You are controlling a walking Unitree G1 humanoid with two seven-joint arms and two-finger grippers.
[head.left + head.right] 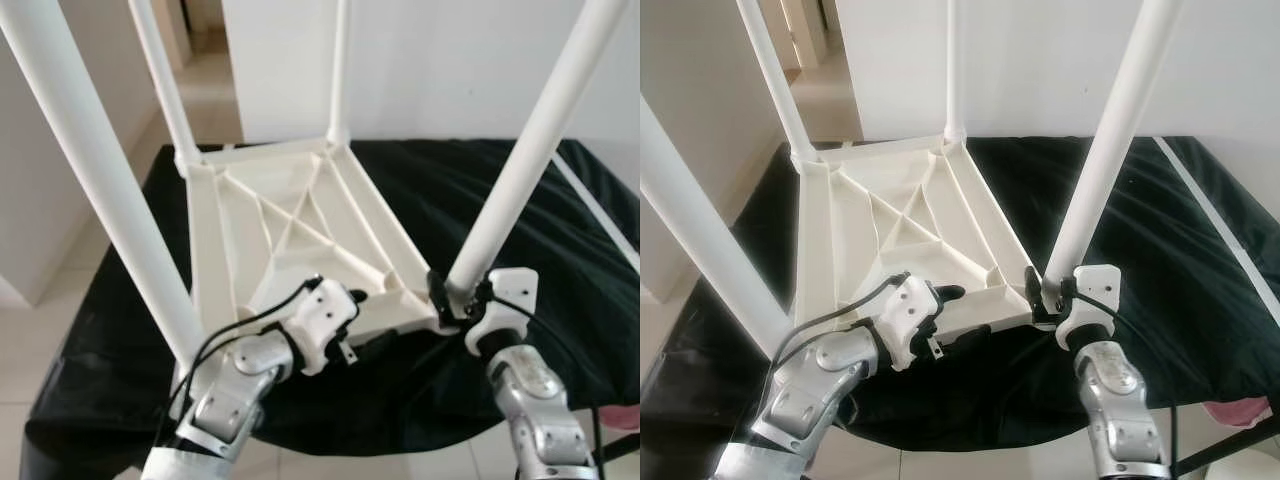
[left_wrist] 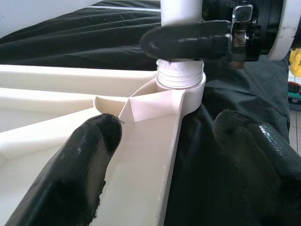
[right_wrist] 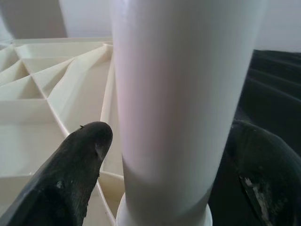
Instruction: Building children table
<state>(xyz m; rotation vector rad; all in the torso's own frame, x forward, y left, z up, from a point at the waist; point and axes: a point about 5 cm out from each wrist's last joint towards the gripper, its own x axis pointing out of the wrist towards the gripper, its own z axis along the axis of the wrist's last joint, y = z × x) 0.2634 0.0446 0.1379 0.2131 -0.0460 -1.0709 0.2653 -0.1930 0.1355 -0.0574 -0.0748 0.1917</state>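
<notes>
Both silver arms raised forward, left gripper (image 1: pixel 352 318) jaws parted, right gripper (image 1: pixel 455 296) jaws open around a table leg.

You are looking at one upturned white tabletop (image 1: pixel 290 225), four white legs (image 1: pixel 520 170) standing in its corners, one black cloth (image 1: pixel 500 210), and two claws.
</notes>
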